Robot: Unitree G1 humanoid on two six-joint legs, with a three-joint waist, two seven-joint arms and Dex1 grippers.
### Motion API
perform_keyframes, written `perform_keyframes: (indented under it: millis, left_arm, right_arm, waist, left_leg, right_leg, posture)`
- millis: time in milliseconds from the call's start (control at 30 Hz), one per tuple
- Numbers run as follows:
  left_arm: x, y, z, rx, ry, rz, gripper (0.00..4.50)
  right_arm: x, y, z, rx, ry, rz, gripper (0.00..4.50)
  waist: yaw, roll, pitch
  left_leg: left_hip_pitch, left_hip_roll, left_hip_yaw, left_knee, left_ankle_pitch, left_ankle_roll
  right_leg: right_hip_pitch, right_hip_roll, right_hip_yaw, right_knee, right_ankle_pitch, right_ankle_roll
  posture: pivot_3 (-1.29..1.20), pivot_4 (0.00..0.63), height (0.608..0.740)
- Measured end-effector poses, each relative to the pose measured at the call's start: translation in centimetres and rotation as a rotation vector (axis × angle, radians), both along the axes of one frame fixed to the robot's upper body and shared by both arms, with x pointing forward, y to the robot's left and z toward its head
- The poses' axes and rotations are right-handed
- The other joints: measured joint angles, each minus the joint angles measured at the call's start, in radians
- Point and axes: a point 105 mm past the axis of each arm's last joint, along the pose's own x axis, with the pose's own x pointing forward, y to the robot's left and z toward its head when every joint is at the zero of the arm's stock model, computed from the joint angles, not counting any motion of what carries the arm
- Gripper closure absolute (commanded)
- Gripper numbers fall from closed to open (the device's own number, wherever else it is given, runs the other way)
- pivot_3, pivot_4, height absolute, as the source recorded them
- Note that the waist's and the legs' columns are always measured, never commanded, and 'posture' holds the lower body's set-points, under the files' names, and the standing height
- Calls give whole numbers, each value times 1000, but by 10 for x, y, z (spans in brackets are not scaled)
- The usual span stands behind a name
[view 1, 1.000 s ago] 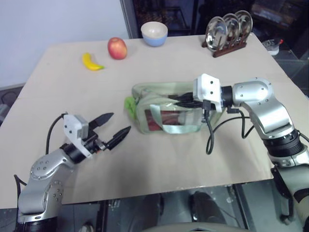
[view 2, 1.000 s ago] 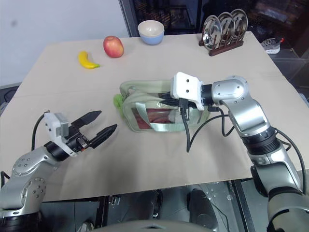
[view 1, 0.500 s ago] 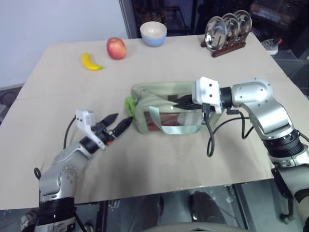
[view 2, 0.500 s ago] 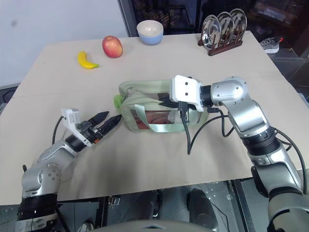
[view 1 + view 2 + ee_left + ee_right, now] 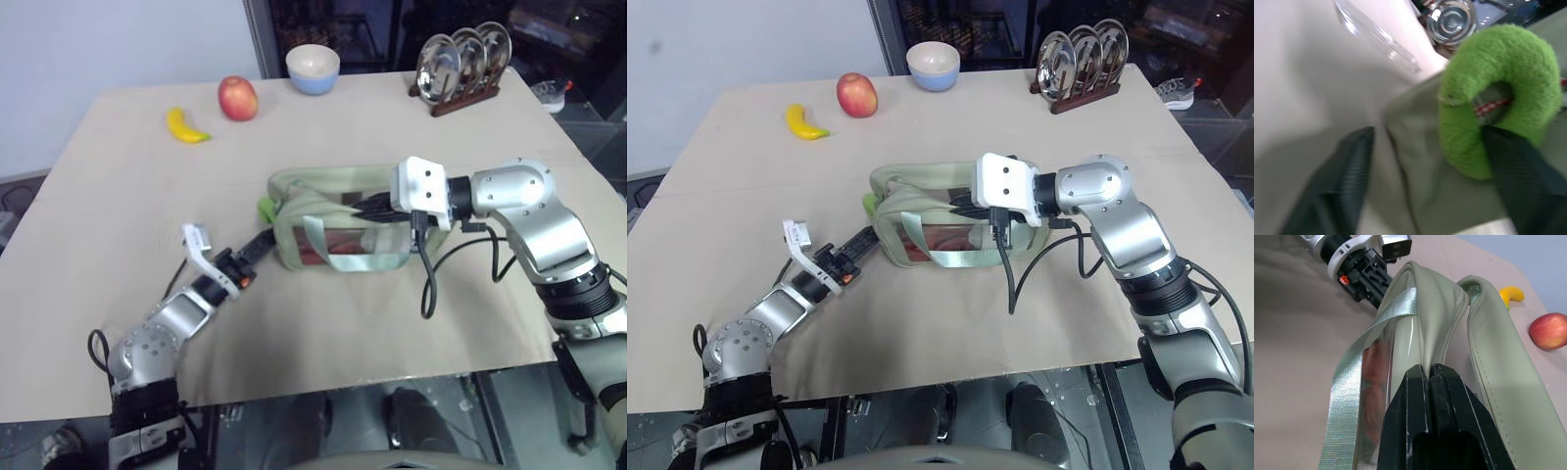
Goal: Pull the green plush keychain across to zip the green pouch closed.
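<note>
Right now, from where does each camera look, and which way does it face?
Head stereo eyes: look forward and down at the beige table; both arms show.
Left wrist: looks along the left gripper at the lime-green fuzzy plush keychain.
Right wrist: looks along the right gripper, shut on the sage-green clear-sided pouch.
Shared: the pouch; head and right wrist views share the red apple.

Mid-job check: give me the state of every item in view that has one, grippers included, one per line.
green pouch: upright on the table, zipper open along the top.
green plush keychain: at the pouch's left end, between the left fingers, not yet pulled.
left gripper: open, fingers either side of the keychain.
right gripper: shut on the pouch's top edge.
bowl: upright.
plates: standing on edge in their rack.
</note>
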Motion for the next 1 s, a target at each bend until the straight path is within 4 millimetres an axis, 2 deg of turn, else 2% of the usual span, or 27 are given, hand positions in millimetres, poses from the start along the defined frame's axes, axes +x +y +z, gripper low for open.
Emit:
perform_keyframes:
  millis: [133,167,200,333,467,600,633,833,1000]
  left_arm:
    - [0,-4,3,-43,0,-19,3635]
    - [0,-4,4,-53,2,-17,4334]
    - [0,-3,4,-57,4,-14,4433]
    - [-1,1,6,-75,3,3,4433]
    - [-6,18,16,-60,-44,70,4433]
    - [-16,39,48,68,-185,147,4433]
    - [-21,41,62,139,-256,156,4433]
    - [-30,31,105,281,-482,147,4433]
    - [-30,-4,138,370,-640,24,4433]
  right_arm:
    - [0,0,0,0,3,-1,4500]
    - [0,0,0,0,4,-1,4500]
    - [0,1,-1,0,5,0,4500]
    - [0,1,-1,0,6,1,4500]
    - [-1,2,-1,3,8,4,4500]
    - [-1,2,-3,6,13,4,4500]
    - [-1,2,-3,6,13,4,4500]
    - [-1,3,-3,10,12,8,4500]
    - [0,5,-3,18,12,14,4500]
  waist:
    - [0,0,0]
    - [0,0,0]
    - [0,0,0]
    - [-2,0,0]
    - [-3,0,0]
    - [-2,0,0]
    - [-2,0,0]
    - [-1,0,0]
    - [-1,0,0]
  left_leg:
    - [0,0,0,0,0,0]
    - [0,0,0,0,0,0]
    - [0,0,0,0,0,0]
    - [0,0,0,1,0,0]
    - [0,0,0,0,0,0]
    - [0,0,0,0,0,0]
    - [0,0,1,0,0,0]
    - [0,0,1,0,0,0]
    - [0,0,1,0,0,0]
  right_leg:
    - [0,0,0,0,0,0]
    - [0,0,0,1,0,0]
    - [0,0,0,1,0,0]
    - [0,0,0,1,0,0]
    - [0,0,0,1,0,0]
    - [0,0,1,1,0,0]
    - [0,0,1,1,0,0]
    - [0,0,1,0,0,0]
    - [0,0,1,0,0,0]
  posture:
    - [0,150,740]
    - [0,150,740]
    - [0,150,740]
    - [0,150,740]
    - [0,150,740]
    - [0,150,740]
    - [0,150,740]
    - [0,150,740]
    - [0,150,740]
